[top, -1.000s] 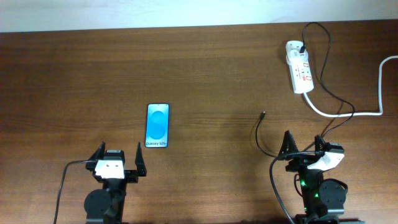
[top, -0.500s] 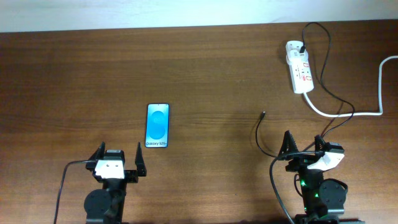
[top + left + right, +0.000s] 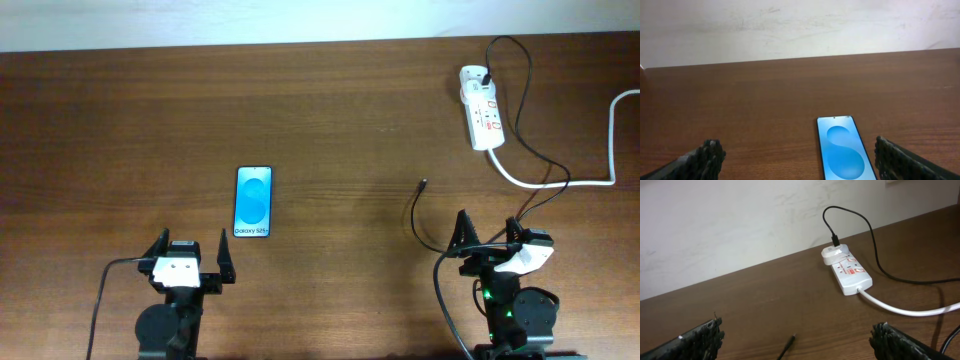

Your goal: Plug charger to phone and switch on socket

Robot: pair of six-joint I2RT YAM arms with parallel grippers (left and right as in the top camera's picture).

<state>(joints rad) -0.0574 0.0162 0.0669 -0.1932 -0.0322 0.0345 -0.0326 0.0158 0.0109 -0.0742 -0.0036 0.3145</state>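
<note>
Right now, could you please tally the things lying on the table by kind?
Slim blue-screened rectangular smartphone: 1
Small white oblong power strip: 1
Cables: 2 (thin black charger cable, thick white cord)
Total: 4

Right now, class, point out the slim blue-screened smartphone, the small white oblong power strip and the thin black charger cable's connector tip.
Slim blue-screened smartphone (image 3: 253, 201): overhead view, screen centre.
Small white oblong power strip (image 3: 483, 115): overhead view, top face centre.
Thin black charger cable's connector tip (image 3: 424, 184): overhead view, free end.
</note>
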